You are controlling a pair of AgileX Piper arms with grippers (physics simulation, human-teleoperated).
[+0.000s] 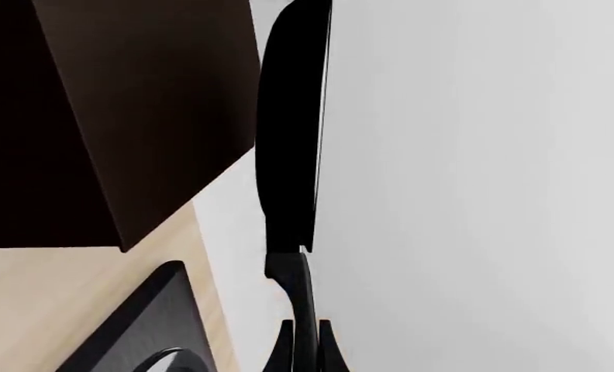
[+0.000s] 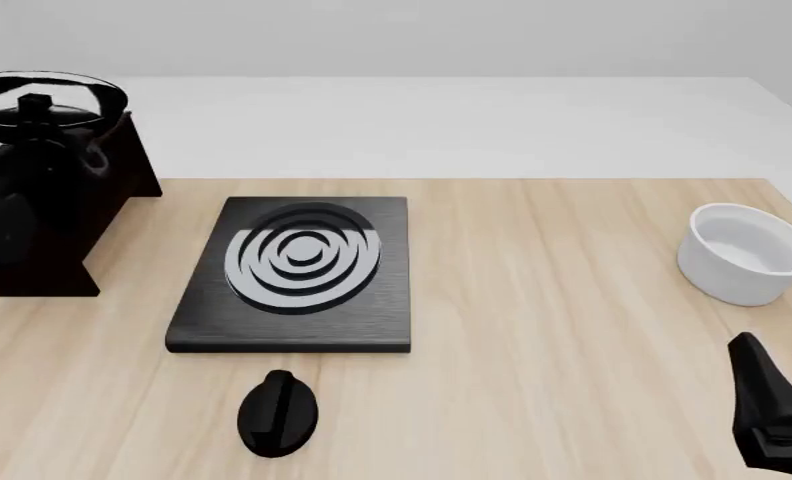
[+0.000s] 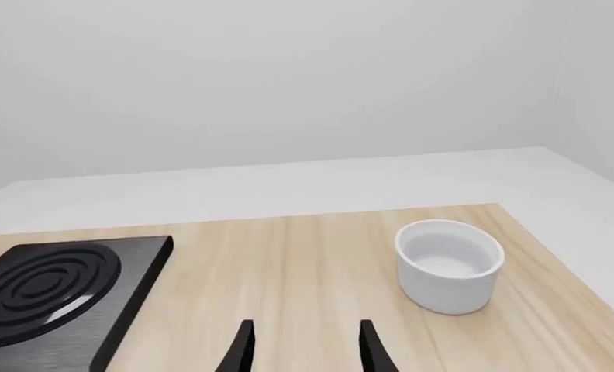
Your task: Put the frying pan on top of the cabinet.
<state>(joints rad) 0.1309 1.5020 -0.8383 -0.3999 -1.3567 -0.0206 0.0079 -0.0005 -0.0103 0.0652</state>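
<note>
The frying pan (image 2: 47,98), round and glossy black with a shiny inside, is held level over the flat top of the dark brown cabinet (image 2: 116,170) at the far left. In the left wrist view the pan (image 1: 291,132) shows edge-on, with its edge meeting the cabinet's edge. My left gripper (image 1: 305,349) is shut on the pan's thin black handle (image 1: 303,291). In the front view the left gripper (image 2: 33,112) sits at the pan's near side. My right gripper (image 3: 305,349) is open and empty, low at the front right (image 2: 776,420).
A square black burner plate (image 2: 296,270) with silver rings lies left of the table's middle, and shows in the right wrist view (image 3: 59,294). A white bowl (image 2: 746,252) stands at the right edge. A small black knob-shaped object (image 2: 279,412) lies in front of the burner.
</note>
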